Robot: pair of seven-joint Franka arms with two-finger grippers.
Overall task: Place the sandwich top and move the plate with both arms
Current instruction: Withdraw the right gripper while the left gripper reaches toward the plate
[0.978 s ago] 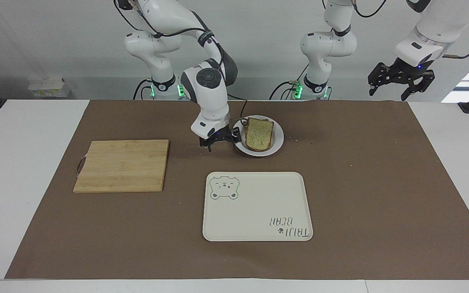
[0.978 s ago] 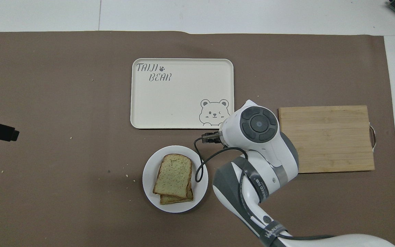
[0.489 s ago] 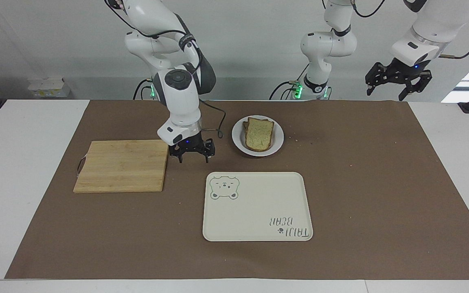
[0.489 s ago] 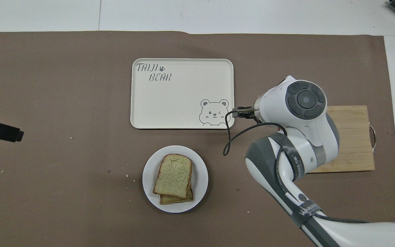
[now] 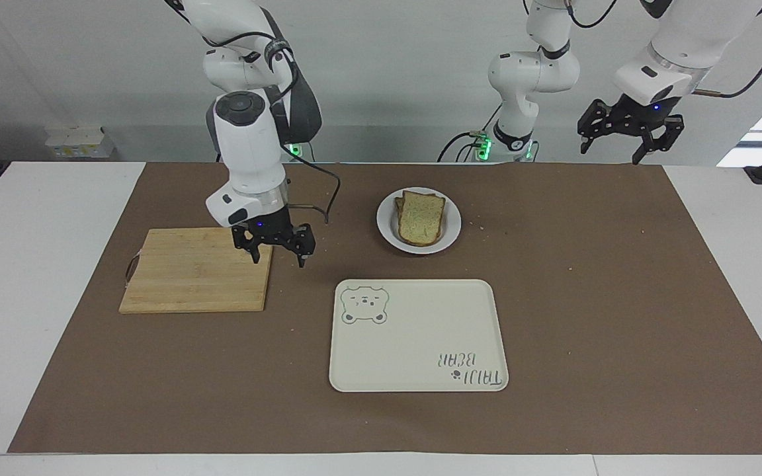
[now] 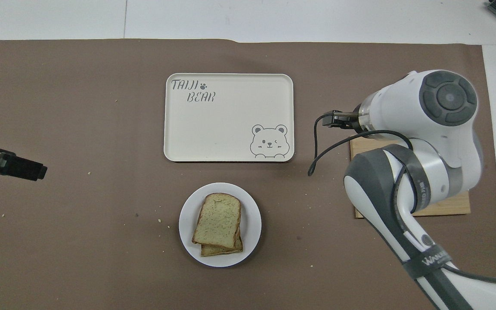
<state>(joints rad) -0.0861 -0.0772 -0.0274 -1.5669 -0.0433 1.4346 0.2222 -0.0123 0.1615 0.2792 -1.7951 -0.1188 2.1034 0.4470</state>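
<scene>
The brown mat (image 5: pixel 619 297) covers the table. The cream tray (image 5: pixel 418 336) lies just beside the right gripper (image 5: pixel 275 250), toward the left arm's end. That gripper hangs open and empty over the corner of the wooden board (image 5: pixel 196 270). The plate (image 5: pixel 387 228) sits between the two grippers, carrying the sandwich top (image 5: pixel 422 217) on another slice. The left gripper (image 5: pixel 627 135) hangs open and empty, raised over the mat's edge at its own end.
</scene>
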